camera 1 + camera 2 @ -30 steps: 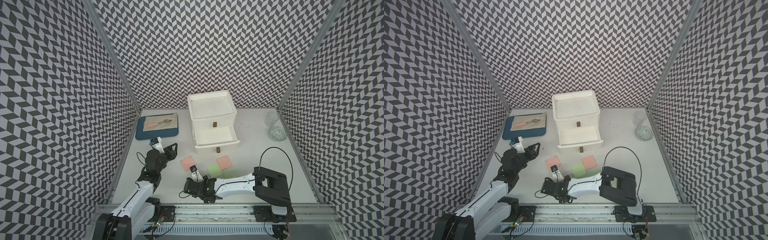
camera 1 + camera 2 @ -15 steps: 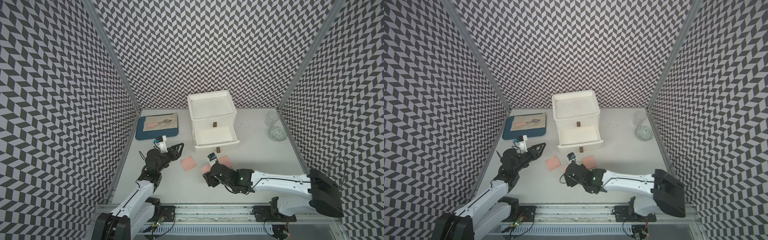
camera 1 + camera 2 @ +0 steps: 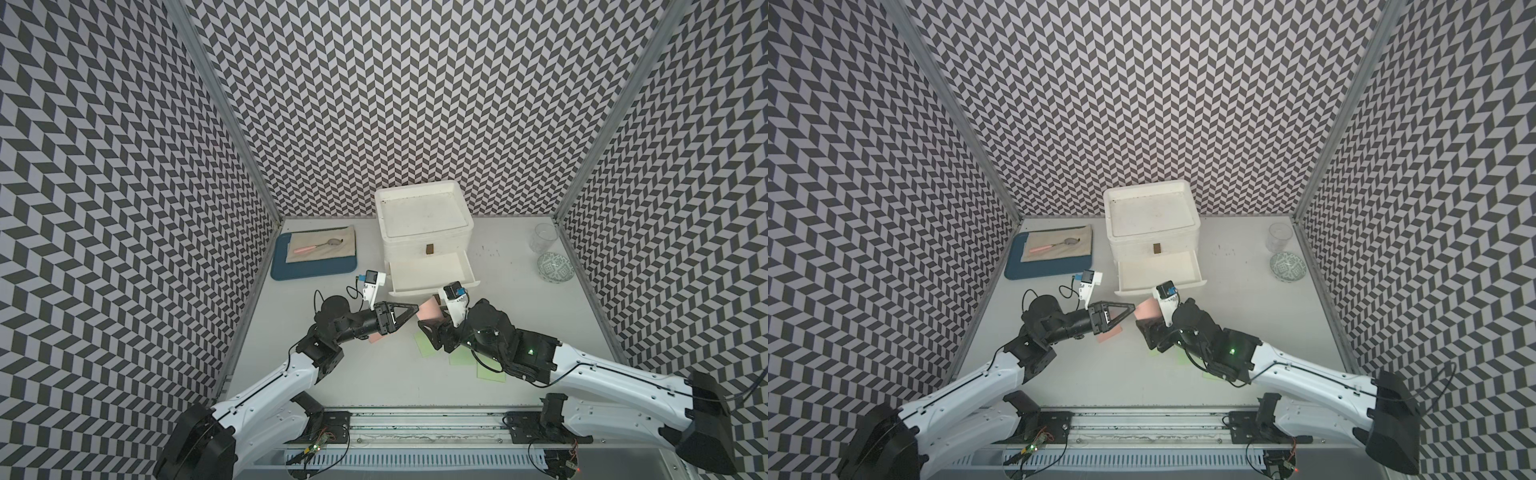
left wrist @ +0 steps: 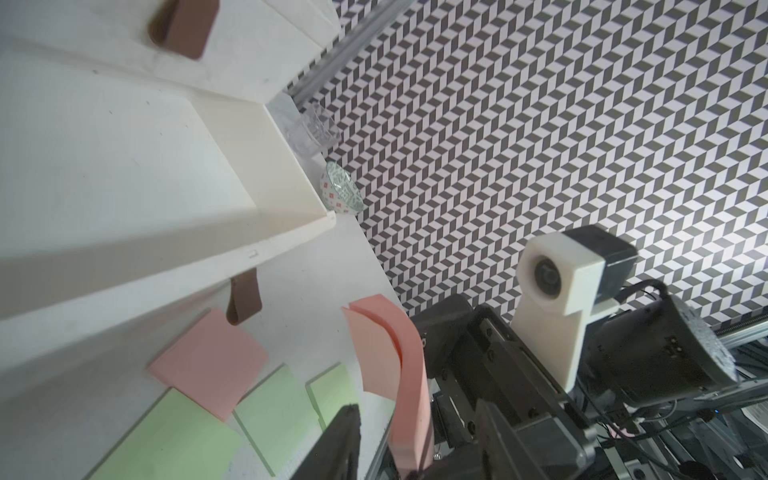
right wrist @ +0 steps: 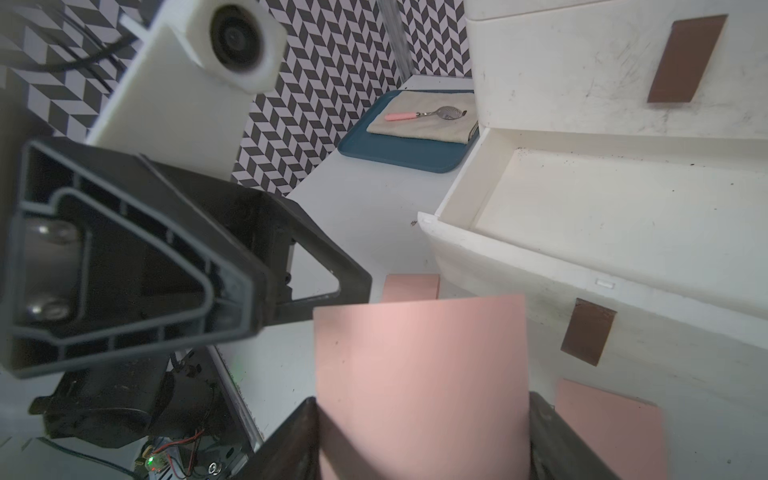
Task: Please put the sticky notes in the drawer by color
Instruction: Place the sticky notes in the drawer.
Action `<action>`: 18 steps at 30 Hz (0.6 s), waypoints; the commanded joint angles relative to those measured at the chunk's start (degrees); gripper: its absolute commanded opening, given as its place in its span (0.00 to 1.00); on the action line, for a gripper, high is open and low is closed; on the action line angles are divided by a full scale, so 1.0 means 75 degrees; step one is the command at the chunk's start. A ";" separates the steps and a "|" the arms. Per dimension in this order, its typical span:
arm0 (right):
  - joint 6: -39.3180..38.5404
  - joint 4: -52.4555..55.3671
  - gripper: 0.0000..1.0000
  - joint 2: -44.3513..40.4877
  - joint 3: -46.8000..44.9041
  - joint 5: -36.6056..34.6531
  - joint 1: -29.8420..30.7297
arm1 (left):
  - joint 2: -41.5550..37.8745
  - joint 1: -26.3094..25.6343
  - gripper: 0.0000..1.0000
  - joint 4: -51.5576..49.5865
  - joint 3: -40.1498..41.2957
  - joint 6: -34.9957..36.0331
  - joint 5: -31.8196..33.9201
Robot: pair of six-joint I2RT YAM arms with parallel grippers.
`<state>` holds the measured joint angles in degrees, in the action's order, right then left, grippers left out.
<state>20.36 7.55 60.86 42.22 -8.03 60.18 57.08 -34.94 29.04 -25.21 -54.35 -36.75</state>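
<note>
My right gripper [image 3: 434,326] holds a salmon-pink sticky note [image 5: 419,374], pinched across its width and bowed, just in front of the drawer [image 3: 422,245]. My left gripper [image 3: 413,311] is open, its fingers straddling the far edge of that note [image 4: 409,374]. A lower drawer [image 5: 623,216] is pulled out and its floor is bare. A second pink note [image 4: 208,365] lies under that drawer's brown handle. A third pink note [image 3: 376,337] lies under my left gripper. Three green notes [image 4: 166,440] [image 4: 274,407] [image 4: 332,390] lie on the table near my right arm.
A blue tray [image 3: 313,270] with a beige cloth and a pink-handled spoon sits at the back left. A clear glass [image 3: 543,237] and a patterned bowl [image 3: 555,268] stand at the back right. Patterned walls close in three sides.
My right gripper has moved from the table's front toward the drawer with a pink note in it. My left gripper has moved right until it meets that note.
</note>
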 commanded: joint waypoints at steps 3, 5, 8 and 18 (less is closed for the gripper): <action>-0.0298 -0.0526 0.74 -0.0281 -0.0121 0.0358 -0.0123 | 0.0567 -0.0359 0.47 0.0352 -0.0471 -0.0010 0.0177; -0.0310 -0.0524 0.74 -0.0326 -0.0149 0.0417 -0.0191 | 0.0765 -0.0443 0.45 0.0411 -0.0581 -0.0016 0.0184; -0.0331 -0.0555 0.75 -0.0401 -0.0194 0.0470 -0.0287 | 0.0940 -0.0503 0.32 0.0479 -0.0688 -0.0012 0.0182; -0.0228 -0.0177 0.95 -0.0903 -0.0308 0.0507 -0.1054 | 0.0445 -0.0322 0.00 -0.0432 -0.0854 0.0388 0.0798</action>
<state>18.44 7.44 56.60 40.12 -4.12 54.65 62.61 -38.33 28.05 -29.30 -53.60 -32.49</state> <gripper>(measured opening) 0.937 0.119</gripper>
